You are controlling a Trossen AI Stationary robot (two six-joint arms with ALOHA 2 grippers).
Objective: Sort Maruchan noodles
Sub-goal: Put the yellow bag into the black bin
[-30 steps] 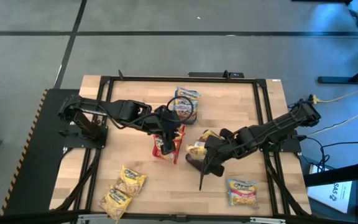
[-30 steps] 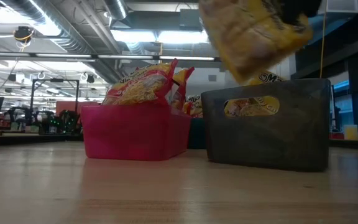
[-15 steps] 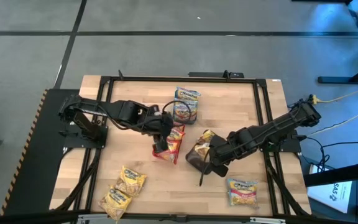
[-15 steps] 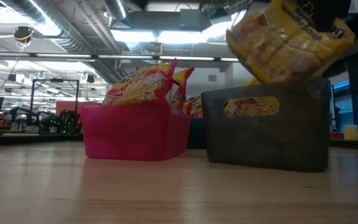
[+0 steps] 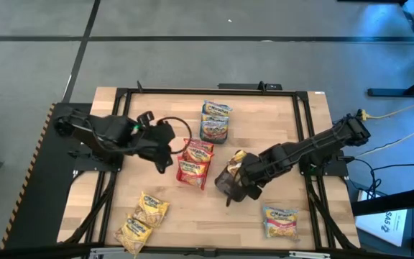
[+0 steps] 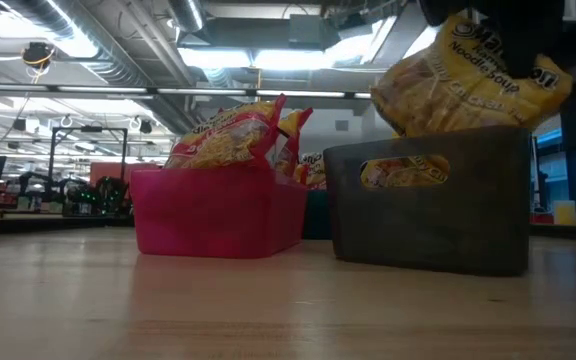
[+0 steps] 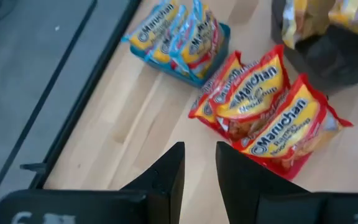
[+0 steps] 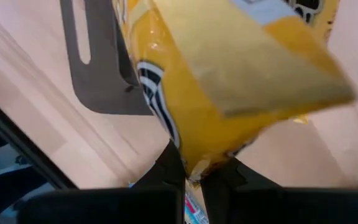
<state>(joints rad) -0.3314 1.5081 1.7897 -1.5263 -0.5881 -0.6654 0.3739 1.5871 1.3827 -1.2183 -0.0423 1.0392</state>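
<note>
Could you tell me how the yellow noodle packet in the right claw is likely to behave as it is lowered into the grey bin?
The yellow packet hangs tilted from the right claw, pinched at one edge, so it probably swings. Its crinkly film looks slippery and may slide. It seems light; the grey bin likely won't shift.

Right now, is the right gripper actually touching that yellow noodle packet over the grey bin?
Touching. In the right wrist view the right gripper has its fingers pinched shut on the edge of the yellow packet, with no gap.
</note>
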